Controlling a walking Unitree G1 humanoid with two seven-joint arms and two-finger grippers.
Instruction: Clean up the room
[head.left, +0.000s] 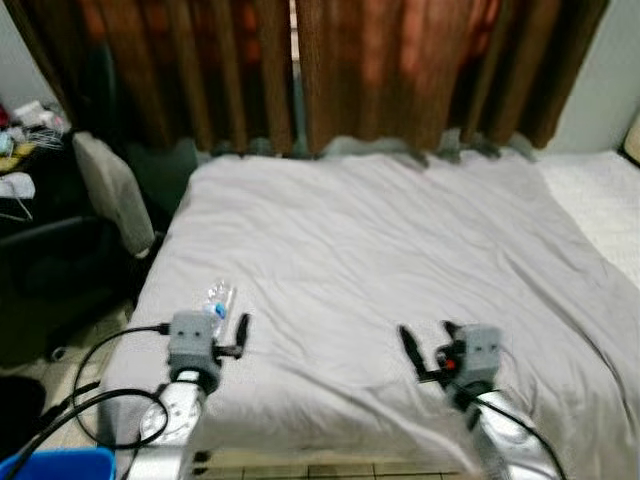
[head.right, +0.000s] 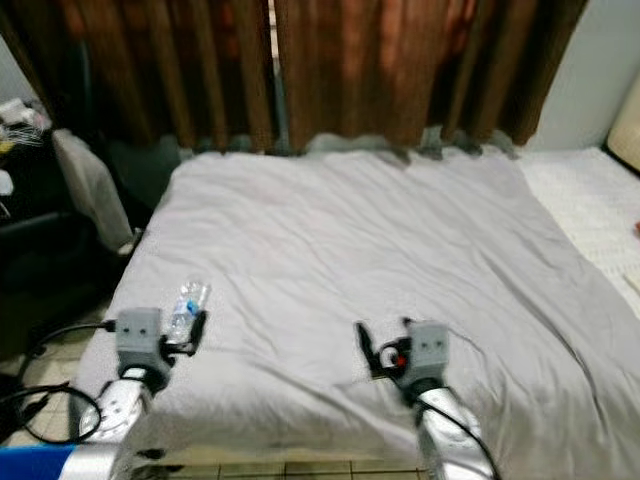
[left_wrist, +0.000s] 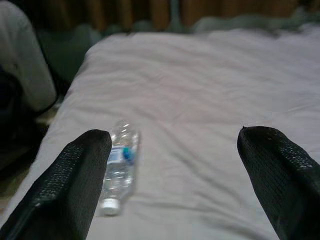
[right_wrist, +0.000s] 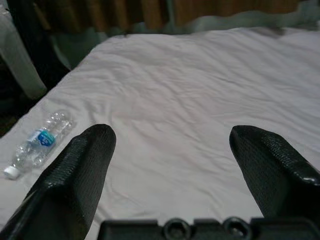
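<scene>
Left eye view: a clear plastic water bottle (head.left: 219, 298) lies on its side near the left front edge of a bed (head.left: 400, 230) with a grey sheet, brown curtains (head.left: 330, 70) behind, a black chair (head.left: 60, 270) and a blue bin (head.left: 55, 465) at left; the left claw (head.left: 226, 335) hovers just beside the bottle, the right claw (head.left: 428, 345) over the front middle of the sheet. Left wrist view: left claw (left_wrist: 175, 165) spread wide and empty, the bottle (left_wrist: 119, 165) lying beside one finger, cap end toward the camera. Right wrist view: right claw (right_wrist: 170, 165) also wide and empty over bare sheet, the bottle (right_wrist: 37, 142) well off to the side.
</scene>
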